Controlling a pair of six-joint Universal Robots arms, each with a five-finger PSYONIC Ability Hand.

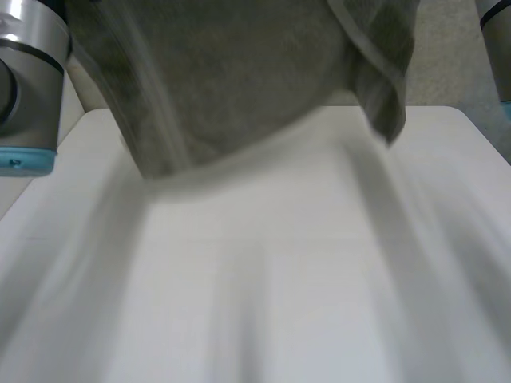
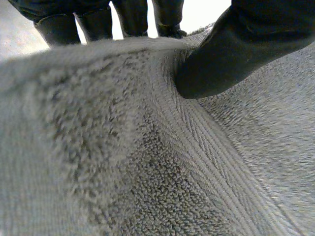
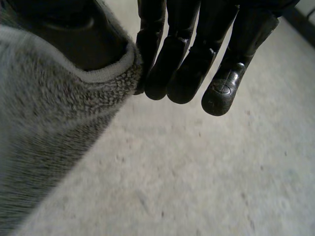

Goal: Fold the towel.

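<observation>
The grey towel is hanging in the air above the white surface. In the head view it is blocking sight of the far middle part of that surface. A doubled flap of cloth is drooping down the towel's right side.

The left arm is standing just beside the towel's left side. The right arm is showing at the far right, apart from the cloth.

In the left wrist view, the left robot hand is pinching the towel. Its thumb is pressing into the cloth beside the woven band, and its fingers are showing behind the upper edge.

In the right wrist view, the right robot hand is pinching the towel's hem. The thumb is lying inside the hem and the nearest finger is touching it from the other side. The remaining fingers are hanging straight and close together beside it.

A pale, speckled wall is standing behind this robot hand and showing beyond the surface.
</observation>
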